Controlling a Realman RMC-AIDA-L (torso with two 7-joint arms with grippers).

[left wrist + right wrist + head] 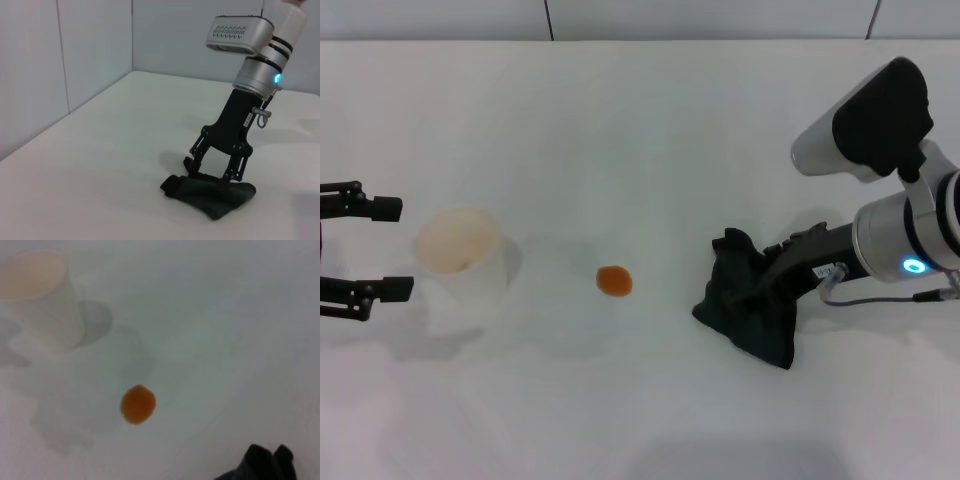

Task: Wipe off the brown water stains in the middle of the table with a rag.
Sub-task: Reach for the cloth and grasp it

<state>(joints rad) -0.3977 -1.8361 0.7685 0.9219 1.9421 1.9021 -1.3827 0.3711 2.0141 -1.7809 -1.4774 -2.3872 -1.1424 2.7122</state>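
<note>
Rag pinned under the right gripper (772, 283), stain not yet reached.

The rag (750, 300) appears to be pinned under open fingers, low on the table (640, 130), presumably for dragging toward the brown water stain (614, 281), well apart. The left gripper (390, 250) is held open, empty, beside the cup (460, 250).

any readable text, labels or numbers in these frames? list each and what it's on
None can be read.
Small white label on the right gripper body, seen in the left wrist view: has print, too small to read.
The same label in the head view: too small to read.
Rag, cup, table: no markings visible.
</note>
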